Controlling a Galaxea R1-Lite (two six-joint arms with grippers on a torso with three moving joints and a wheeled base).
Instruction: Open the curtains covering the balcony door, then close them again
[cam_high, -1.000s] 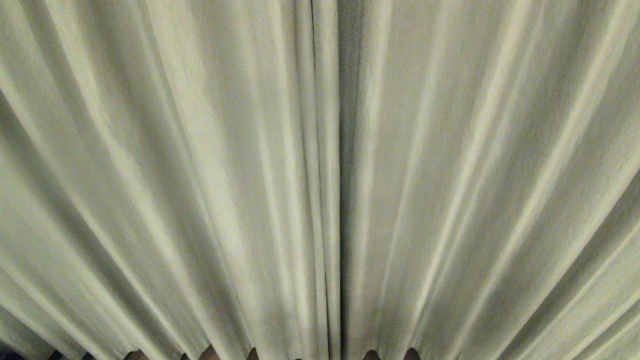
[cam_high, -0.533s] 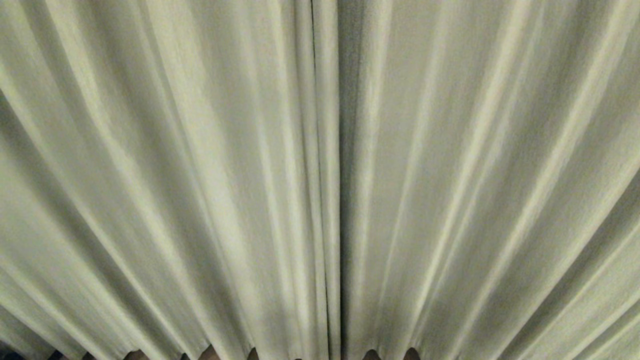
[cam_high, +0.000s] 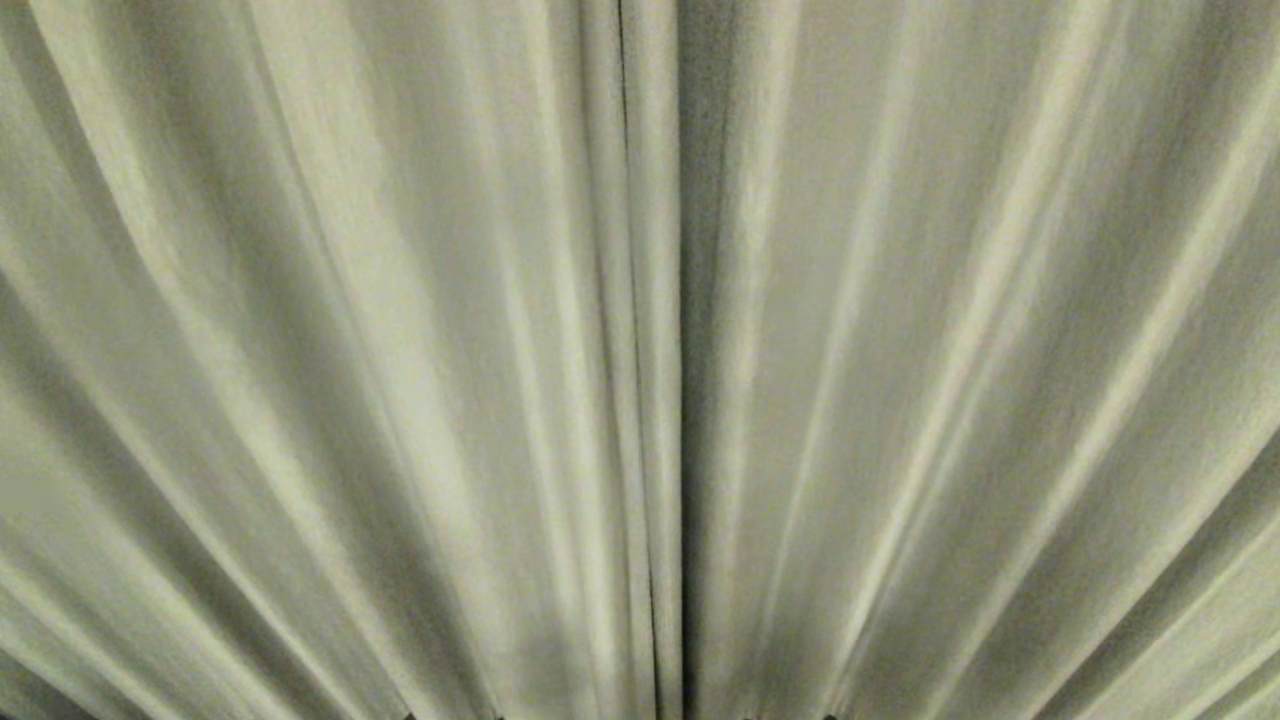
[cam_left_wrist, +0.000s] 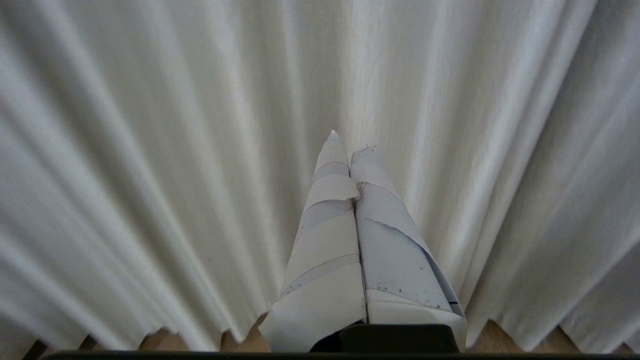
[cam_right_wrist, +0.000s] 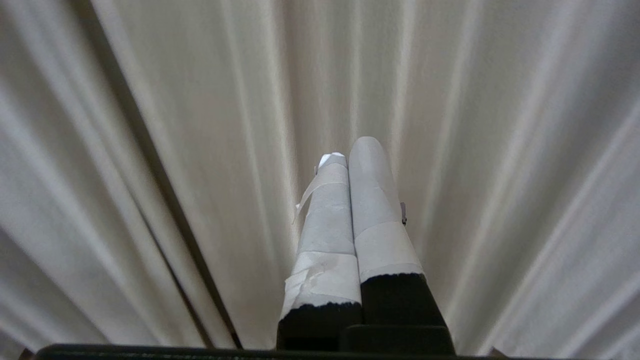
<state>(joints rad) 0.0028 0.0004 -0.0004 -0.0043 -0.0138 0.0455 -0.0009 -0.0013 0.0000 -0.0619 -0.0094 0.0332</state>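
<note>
The curtains (cam_high: 400, 360) fill the head view, pale cream with long vertical pleats. The two panels meet at a dark seam (cam_high: 682, 400) in the middle, drawn together. Neither arm shows in the head view. My left gripper (cam_left_wrist: 349, 142), its fingers wrapped in white tape, is shut and empty, pointing at the curtains (cam_left_wrist: 150, 150) with its tips close to the fabric. My right gripper (cam_right_wrist: 350, 147), also taped, is shut and empty, facing the curtains (cam_right_wrist: 500, 150) to the right of the seam (cam_right_wrist: 165, 200). The balcony door is hidden behind the fabric.
A strip of wooden floor (cam_left_wrist: 160, 342) shows under the scalloped hem of the curtains in the left wrist view.
The whole head view has shifted: the curtain looks nearer, and the hem with its floor gaps has slid almost off the lower edge. The camera moved; both grippers stay shut.
</note>
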